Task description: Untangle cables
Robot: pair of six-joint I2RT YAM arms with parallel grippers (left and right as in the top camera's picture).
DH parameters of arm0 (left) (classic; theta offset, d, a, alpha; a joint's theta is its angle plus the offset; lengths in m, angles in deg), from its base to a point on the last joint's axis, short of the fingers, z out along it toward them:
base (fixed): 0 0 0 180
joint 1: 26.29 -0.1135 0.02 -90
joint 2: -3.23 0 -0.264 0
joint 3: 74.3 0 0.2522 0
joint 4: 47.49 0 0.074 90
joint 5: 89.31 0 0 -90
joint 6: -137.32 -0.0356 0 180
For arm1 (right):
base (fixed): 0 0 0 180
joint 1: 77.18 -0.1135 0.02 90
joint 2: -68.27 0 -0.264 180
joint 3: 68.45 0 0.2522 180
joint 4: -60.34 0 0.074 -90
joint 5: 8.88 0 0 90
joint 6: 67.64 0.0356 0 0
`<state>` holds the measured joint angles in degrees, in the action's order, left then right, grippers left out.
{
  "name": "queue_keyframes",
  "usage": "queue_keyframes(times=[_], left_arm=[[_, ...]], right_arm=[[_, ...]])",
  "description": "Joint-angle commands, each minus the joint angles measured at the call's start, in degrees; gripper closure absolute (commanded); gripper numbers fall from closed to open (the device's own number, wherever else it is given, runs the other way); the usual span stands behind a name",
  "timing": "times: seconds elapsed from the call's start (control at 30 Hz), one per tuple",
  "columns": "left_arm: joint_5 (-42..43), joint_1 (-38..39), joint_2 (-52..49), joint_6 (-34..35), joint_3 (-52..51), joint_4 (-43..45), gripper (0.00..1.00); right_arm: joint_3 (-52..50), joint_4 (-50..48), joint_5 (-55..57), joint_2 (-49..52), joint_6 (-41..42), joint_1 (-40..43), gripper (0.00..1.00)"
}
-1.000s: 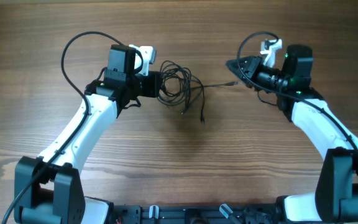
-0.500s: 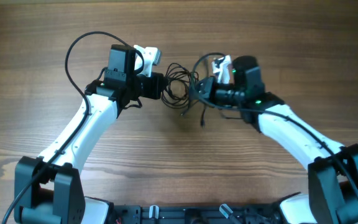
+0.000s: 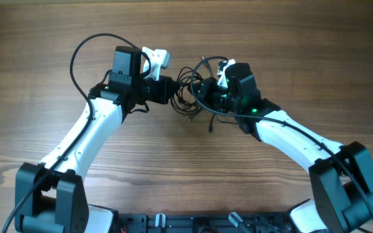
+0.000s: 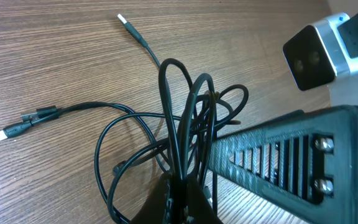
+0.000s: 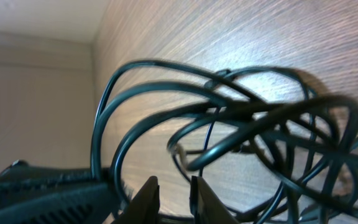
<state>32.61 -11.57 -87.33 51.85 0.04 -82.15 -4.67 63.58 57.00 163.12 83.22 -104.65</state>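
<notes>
The cables (image 3: 188,90) form a tangled bundle of thin black loops at mid-table. My left gripper (image 3: 173,90) is shut on the bundle's left side. In the left wrist view the loops (image 4: 180,112) rise out of my left gripper (image 4: 182,190), and two whitish-tipped plugs (image 4: 125,20) (image 4: 6,132) lie on the wood. My right gripper (image 3: 203,90) pokes into the bundle from the right. In the right wrist view my right gripper (image 5: 174,186) stands narrowly open with wood showing through the gap. The loops (image 5: 241,118) cross just ahead of it. One loose end (image 3: 210,122) trails toward the front.
A wooden table (image 3: 186,181) lies under everything. The thick black wire of the left arm (image 3: 76,52) arcs over its wrist. The right arm's ribbed finger (image 4: 278,149) and white camera (image 4: 319,53) crowd the left wrist view.
My right arm has swung left from the table's right side into the bundle. The cable end that stretched out to the right has come back in. The left arm has stayed put.
</notes>
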Motion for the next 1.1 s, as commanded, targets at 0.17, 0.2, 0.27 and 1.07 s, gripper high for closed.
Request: queue_keyframes(times=[0.17,0.2,0.27,1.07], left_arm=[[1.7,0.1,-0.7,-1.3,-0.3,0.4,0.96],[1.7,0.1,-0.7,-1.3,-0.3,0.4,0.96],[1.7,0.1,-0.7,-1.3,-0.3,0.4,0.96],[1.7,0.0,-0.7,-1.3,-0.3,0.5,0.96]], right_arm=[[0.3,-3.9,9.5,4.1,-2.7,-4.1,0.75],[0.3,-5.3,9.6,4.4,-4.0,-4.6,0.73],[0.3,-6.7,10.7,5.1,-5.5,-5.4,0.7],[0.3,-9.0,9.6,9.3,-35.5,-5.9,0.67]])
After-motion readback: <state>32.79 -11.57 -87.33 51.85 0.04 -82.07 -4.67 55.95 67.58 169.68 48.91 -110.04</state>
